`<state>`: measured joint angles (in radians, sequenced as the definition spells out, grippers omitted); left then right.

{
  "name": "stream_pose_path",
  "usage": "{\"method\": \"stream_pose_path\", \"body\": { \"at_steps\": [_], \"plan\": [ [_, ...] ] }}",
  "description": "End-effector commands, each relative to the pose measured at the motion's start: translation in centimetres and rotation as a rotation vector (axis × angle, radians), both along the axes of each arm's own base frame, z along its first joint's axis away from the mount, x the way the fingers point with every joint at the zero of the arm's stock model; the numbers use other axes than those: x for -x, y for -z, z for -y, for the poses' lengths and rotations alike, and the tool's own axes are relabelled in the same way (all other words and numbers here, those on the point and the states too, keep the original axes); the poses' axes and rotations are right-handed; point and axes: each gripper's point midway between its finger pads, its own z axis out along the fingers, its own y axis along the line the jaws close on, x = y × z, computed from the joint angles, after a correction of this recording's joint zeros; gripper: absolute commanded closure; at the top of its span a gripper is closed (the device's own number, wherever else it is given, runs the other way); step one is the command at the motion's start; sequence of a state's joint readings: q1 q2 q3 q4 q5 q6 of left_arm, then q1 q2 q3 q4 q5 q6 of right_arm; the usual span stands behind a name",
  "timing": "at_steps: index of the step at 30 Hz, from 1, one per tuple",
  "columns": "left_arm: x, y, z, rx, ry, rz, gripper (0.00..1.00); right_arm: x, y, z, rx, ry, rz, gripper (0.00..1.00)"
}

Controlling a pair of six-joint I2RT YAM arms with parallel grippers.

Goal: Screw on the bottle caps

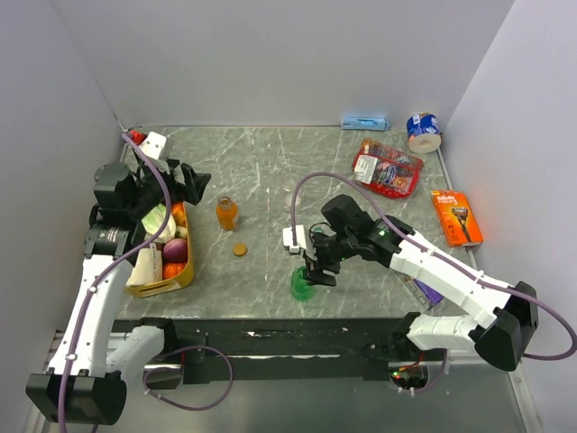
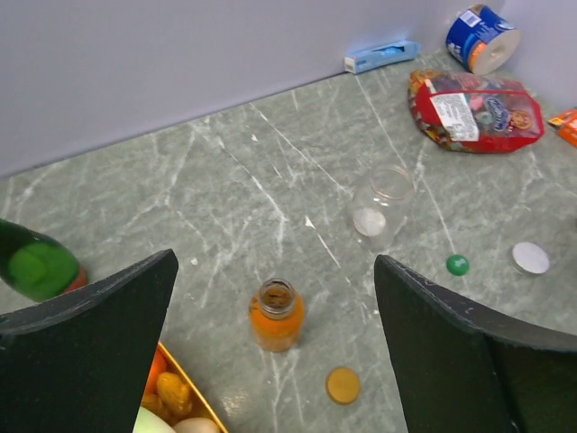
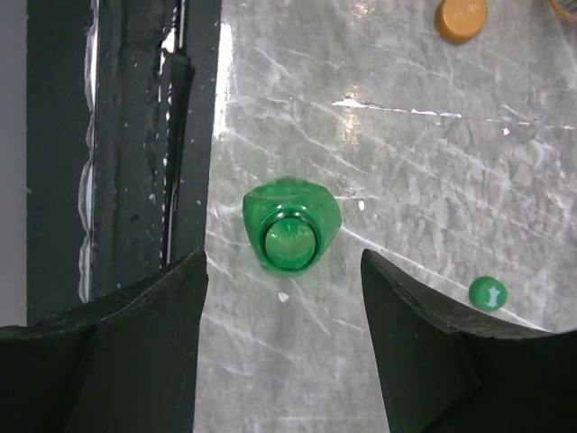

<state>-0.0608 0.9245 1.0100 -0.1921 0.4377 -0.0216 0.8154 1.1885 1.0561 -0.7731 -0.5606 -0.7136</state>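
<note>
Left of the orange bottle (image 1: 226, 213), the left gripper (image 1: 183, 180) hangs over the far end of the yellow basket (image 1: 183, 276), jaws spread wide and empty. In its wrist view only a corner of the basket shows. A dark-green bottle (image 2: 36, 269) is cut off by the frame's left edge and partly behind a finger. The orange bottle stands upright and uncapped. The orange cap (image 1: 239, 249) lies flat just in front of it, a little to the right, apart from it. Right of the orange bottle and farther back, the clear bottle (image 2: 383, 203) stands open-mouthed. It is faint against the marble, and I cannot pick it out from overhead. Farther right lie the green cap (image 2: 458, 264) and the clear cap (image 2: 530, 258), the clear one hidden under the right arm from above. Right of the orange bottle and nearer the table's front edge, the green bottle (image 3: 290, 236) stands uncapped. The right gripper (image 1: 317, 269) is over it, jaws apart with a gap on either side. I cannot tell whether the fingertips reach down past the neck or stay above it. From overhead the gripper covers the bottle's top.
</note>
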Motion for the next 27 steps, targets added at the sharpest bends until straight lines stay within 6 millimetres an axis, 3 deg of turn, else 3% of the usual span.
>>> {"method": "stream_pose_path", "body": {
  "at_steps": [1,12,20,22,24,26,27],
  "plan": [
    [1.1,-0.8,1.0,0.068,0.051,-0.006,0.03,-1.2,-0.5,-1.3,-0.064,0.067,0.007,0.27],
    [1.0,0.9,2.2,0.109,0.115,-0.050,0.02,-1.5,0.8,-1.5,-0.031,0.063,-0.007,0.38],
    [0.5,2.1,2.8,0.098,0.150,-0.076,0.01,-1.8,1.4,-1.4,-0.011,0.062,0.000,0.51],
    [0.7,3.0,3.4,0.094,0.176,-0.089,0.01,-2.0,1.5,-1.3,-0.001,0.066,0.008,0.62],
    [1.1,4.2,4.3,0.074,0.216,-0.081,0.03,-2.2,0.9,-1.2,0.005,0.070,0.020,0.79],
    [2.7,4.5,6.1,0.032,0.322,-0.033,0.04,-2.7,-0.9,-0.8,0.003,0.090,0.046,0.97],
    [3.5,5.2,6.8,0.020,0.364,-0.028,0.04,-3.0,-1.8,-0.6,-0.003,0.102,0.054,1.00]
  ]
}}
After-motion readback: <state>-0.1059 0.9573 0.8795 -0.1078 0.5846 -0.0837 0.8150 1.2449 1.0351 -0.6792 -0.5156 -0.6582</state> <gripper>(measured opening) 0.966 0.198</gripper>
